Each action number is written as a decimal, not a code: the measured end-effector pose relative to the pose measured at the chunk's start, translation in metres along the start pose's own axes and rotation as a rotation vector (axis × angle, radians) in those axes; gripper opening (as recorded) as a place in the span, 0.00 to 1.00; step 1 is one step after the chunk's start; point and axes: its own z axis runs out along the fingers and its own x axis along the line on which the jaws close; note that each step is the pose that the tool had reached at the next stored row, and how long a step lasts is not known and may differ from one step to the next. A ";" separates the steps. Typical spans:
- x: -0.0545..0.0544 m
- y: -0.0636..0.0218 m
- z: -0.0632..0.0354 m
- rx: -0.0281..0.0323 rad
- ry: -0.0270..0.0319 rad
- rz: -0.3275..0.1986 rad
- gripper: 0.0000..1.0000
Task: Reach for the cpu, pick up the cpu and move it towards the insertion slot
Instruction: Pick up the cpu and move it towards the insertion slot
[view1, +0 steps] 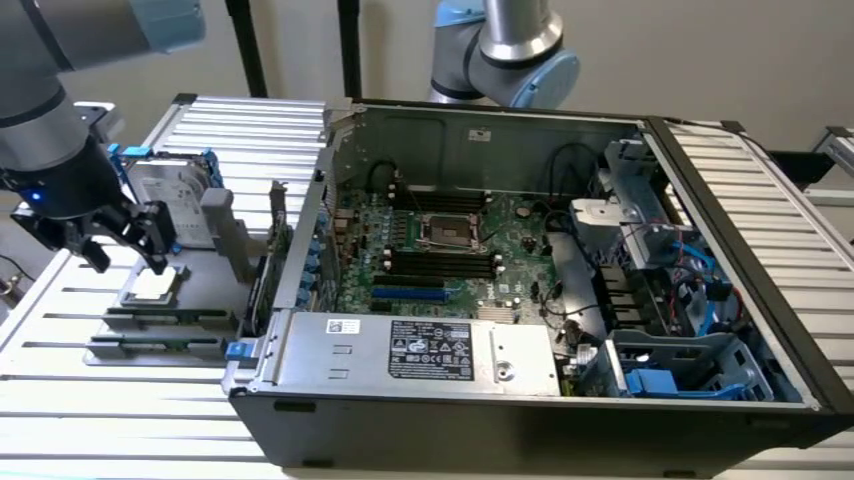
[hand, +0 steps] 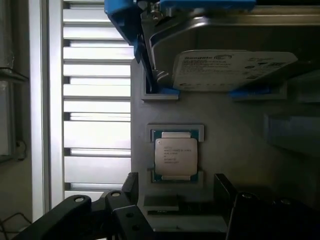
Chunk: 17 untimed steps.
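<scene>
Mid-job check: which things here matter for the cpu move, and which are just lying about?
In the job: hand, open above the cpu; insertion slot inside the computer case.
Lying about: hard drive, power supply, memory slots.

Black hand (view1: 127, 256), fingers spread, above cpu (view1: 151, 288)

The cpu (hand: 175, 156), a small square chip with a silver-grey printed lid, lies flat in a recess of a grey holder (hand: 235, 145). The insertion slot (view1: 447, 232), a silvery frame around a dark centre, sits on the green motherboard (view1: 518, 218), well apart from it.
</scene>
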 end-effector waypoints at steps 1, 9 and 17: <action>0.000 -0.0001 0.0012 0.0000 0.0001 0.000 0.71; -0.001 -0.0006 0.0135 0.0001 0.0001 0.000 0.71; -0.002 -0.0003 0.0226 0.0002 0.0002 -0.003 0.71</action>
